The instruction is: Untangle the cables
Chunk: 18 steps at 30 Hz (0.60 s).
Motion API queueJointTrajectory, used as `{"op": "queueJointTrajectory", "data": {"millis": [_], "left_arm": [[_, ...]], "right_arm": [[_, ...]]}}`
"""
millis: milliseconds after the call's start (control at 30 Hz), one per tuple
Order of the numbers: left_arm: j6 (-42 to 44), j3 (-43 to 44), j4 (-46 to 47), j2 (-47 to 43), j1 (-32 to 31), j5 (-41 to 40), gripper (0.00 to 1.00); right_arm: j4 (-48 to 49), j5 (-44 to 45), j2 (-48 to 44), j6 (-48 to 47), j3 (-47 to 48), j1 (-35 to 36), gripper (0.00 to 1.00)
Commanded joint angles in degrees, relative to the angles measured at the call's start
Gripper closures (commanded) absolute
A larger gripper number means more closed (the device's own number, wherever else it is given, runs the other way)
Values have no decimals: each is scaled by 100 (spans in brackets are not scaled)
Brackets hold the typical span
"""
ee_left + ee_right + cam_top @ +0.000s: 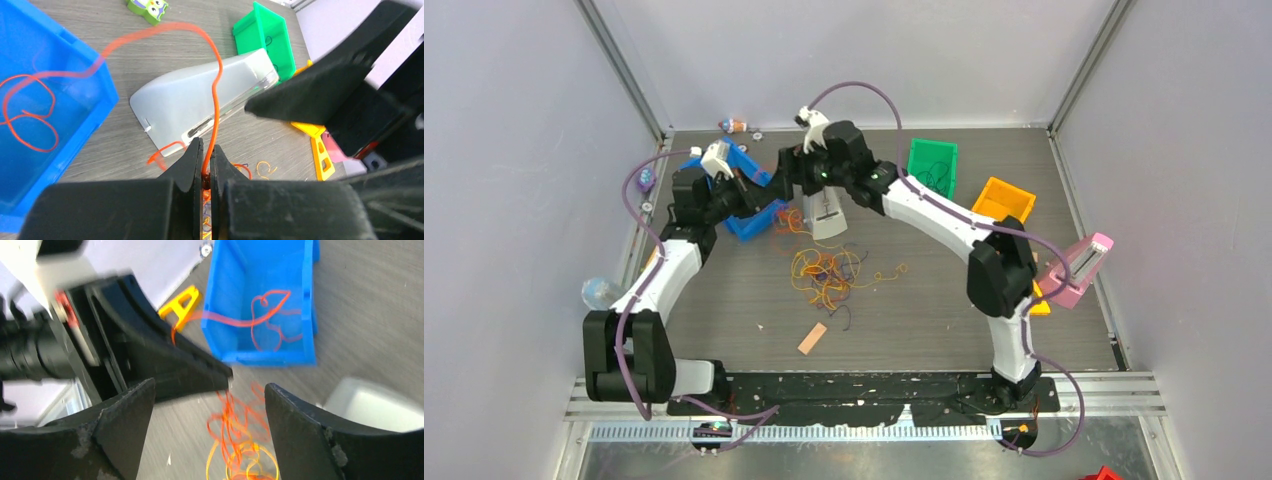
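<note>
The cables lie as a tangle (827, 270) of orange, yellow and dark strands mid-table. My left gripper (764, 197) (206, 159) is shut on one orange cable (216, 95), held above the table. The strand arcs up and over into the blue bin (100, 75), where its far end lies in loops (30, 120). My right gripper (792, 178) (210, 415) is open and empty, jaws wide, close beside the left gripper (165, 365) and above orange and yellow loops (240, 440). The orange strand also shows inside the blue bin in the right wrist view (265, 315).
A pale grey wedge-shaped object (824, 215) (190, 100) lies by the blue bin (744, 215). A green bin (932, 165), an orange bin (1004, 198) and a pink object (1079, 268) stand at the right. A tan block (812, 338) lies near the front. A green owl toy (148, 7) lies at the back.
</note>
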Motion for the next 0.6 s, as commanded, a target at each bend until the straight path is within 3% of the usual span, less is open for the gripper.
{"op": "queueJointTrajectory", "data": {"millis": [0,167,433,500,567], "left_arm": [[137,286,21,-273,16,31,100],[62,360,-3,-263,16,112,100],[12,462,-100,-316,20,86,100],[-56,494,-92,-331,23,100,100],[-152,518,-69,-340,53,152,100]], "right_arm": [[1203,-170,-1100,-6,-1434,-104,12],[1671,-468,-1302,-246,-2464,-73,9],[2068,-486,-1133,-218,-3147,184,21],[2082,-394,-1054,-195,-3192,215,33],[2255,-274,-1068,-118,-3327,224,57]]}}
